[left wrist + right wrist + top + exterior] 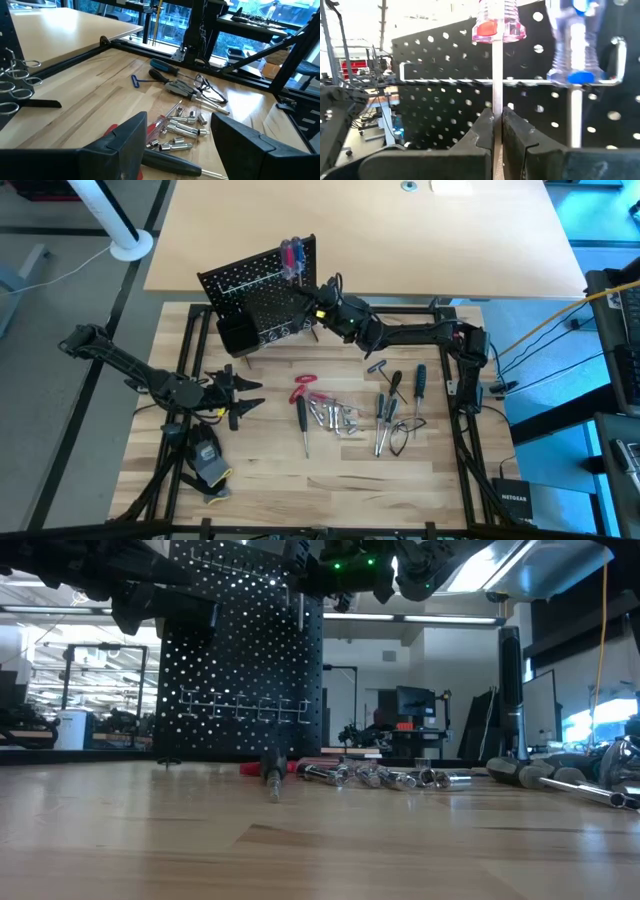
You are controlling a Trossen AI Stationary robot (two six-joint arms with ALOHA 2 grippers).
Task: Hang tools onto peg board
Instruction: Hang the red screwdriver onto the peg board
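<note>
R gripper (496, 131) clenched on red screwdriver (497, 75) shaft, steadying it in peg board (262, 290) holder, ~12 o'clock. L gripper (243, 395) released, idle ~8 o'clock.

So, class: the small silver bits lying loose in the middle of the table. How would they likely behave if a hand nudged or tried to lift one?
The silver bits look cylindrical and lie on their sides on bare wood, so a nudge would probably roll them. Their shiny metal suggests stiff, perhaps slippery surfaces. Being clustered, one pushed would likely knock its neighbours.
</note>
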